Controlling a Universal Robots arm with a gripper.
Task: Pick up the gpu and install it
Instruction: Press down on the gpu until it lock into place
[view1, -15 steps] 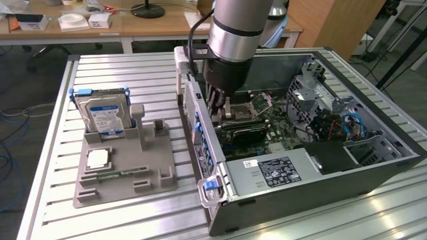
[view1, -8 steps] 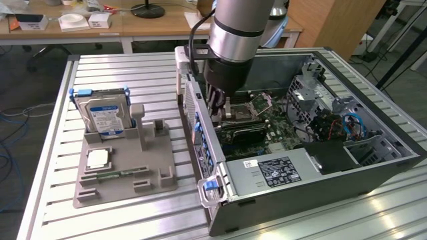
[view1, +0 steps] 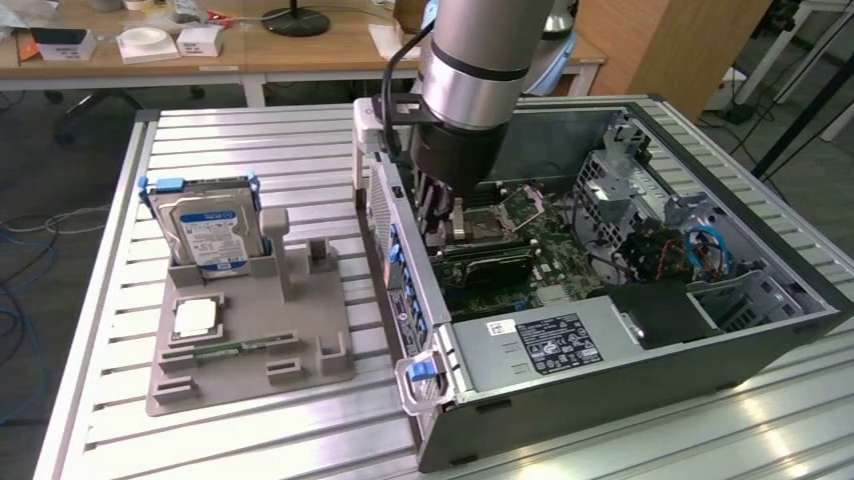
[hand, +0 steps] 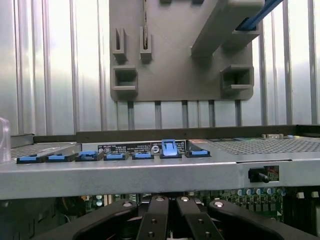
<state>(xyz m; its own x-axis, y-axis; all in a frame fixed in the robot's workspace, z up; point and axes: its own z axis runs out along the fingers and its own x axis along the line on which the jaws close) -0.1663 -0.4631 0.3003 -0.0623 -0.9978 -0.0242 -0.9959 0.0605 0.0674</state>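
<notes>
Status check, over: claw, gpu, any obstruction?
Claw shut, low inside the case. Gpu looks like the dark card just beneath it; can't tell whether gripped. Rear wall close alongside.

claw (view1: 441, 225) tips hidden behind case wall (view1: 400, 250), gpu visible, hard drive (view1: 207, 235) label unreadable

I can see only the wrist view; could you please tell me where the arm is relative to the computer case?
Observer: The arm reaches down into the open computer case, with the gripper low over the motherboard, close to the case's rear wall.
Operator: Is the hard drive on the holder?
Observer: Yes, the silver hard drive with a blue label stands upright at the far end of the grey holder.
Operator: And the gpu?
Observer: What looks like the gpu, black-topped, lies across the motherboard right beside the gripper; I can't tell whether it is gripped.
</notes>
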